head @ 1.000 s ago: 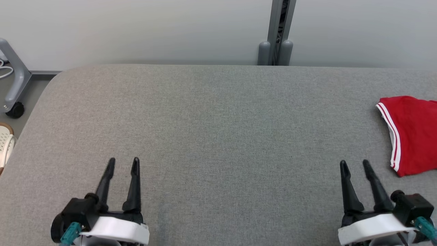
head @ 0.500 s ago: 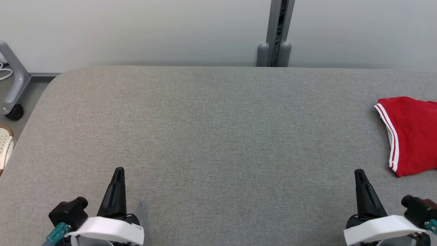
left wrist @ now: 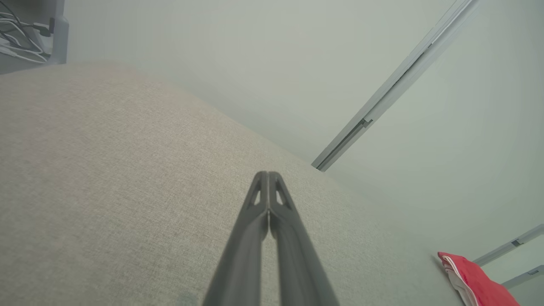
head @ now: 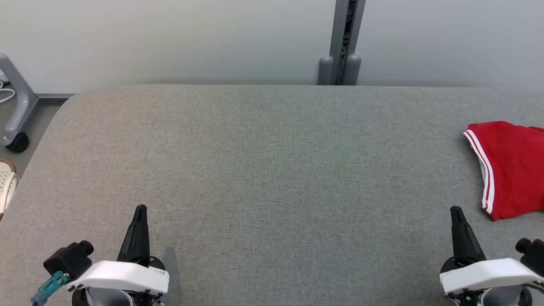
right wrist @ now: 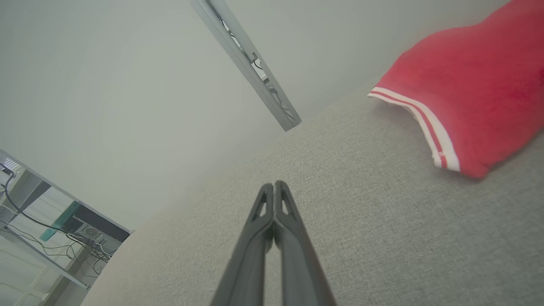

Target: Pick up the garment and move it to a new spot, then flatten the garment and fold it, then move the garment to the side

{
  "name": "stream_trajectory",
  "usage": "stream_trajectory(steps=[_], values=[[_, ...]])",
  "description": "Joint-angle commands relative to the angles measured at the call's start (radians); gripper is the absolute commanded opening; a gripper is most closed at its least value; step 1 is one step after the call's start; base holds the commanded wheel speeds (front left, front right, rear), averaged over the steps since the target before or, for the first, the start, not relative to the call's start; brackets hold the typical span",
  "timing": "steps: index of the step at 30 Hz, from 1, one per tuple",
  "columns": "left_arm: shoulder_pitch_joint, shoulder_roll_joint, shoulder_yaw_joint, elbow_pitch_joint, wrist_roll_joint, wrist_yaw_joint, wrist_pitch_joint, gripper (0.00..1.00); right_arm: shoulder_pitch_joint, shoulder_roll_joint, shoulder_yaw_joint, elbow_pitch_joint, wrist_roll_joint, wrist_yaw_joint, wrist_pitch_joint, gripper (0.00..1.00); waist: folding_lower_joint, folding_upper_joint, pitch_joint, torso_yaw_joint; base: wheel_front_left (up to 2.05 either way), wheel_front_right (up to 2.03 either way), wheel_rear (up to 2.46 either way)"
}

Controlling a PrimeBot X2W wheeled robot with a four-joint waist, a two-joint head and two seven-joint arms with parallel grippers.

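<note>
Grey table (head: 272, 161) | 1 red garment (head: 514, 170) | 2 grippers | left gripper (head: 140, 208) closed, empty | right gripper (head: 456, 209) closed, empty

Soft even light (hazy wrist views)

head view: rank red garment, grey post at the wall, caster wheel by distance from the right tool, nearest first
From the right tool, shut, low on the table's right:
1. red garment, just ahead and to its right on the table.
2. grey post, behind the table's far edge, ahead and to the left.
3. caster wheel, on the floor past the table's far left corner.
</note>
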Motion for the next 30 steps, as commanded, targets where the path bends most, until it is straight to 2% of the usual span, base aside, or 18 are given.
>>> stream_trajectory(steps=[1, 30], values=[[-0.039, 0.006, 0.009, -0.009, -0.035, -0.009, 0.008, 0.0, -0.027, -0.011, -0.009, -0.01, 0.038, 0.0, 0.009, 0.0, 0.0, 0.0, -0.001, 0.0, 0.0, 0.0, 0.0], [-0.097, 0.009, 0.051, 0.043, -0.385, -0.03, 0.104, 0.0, -0.066, -0.032, -0.041, 0.017, 0.406, 0.0, 0.089, 0.0, 0.0, 0.0, -0.016, -0.008, 0.0, 0.0, 0.0]])
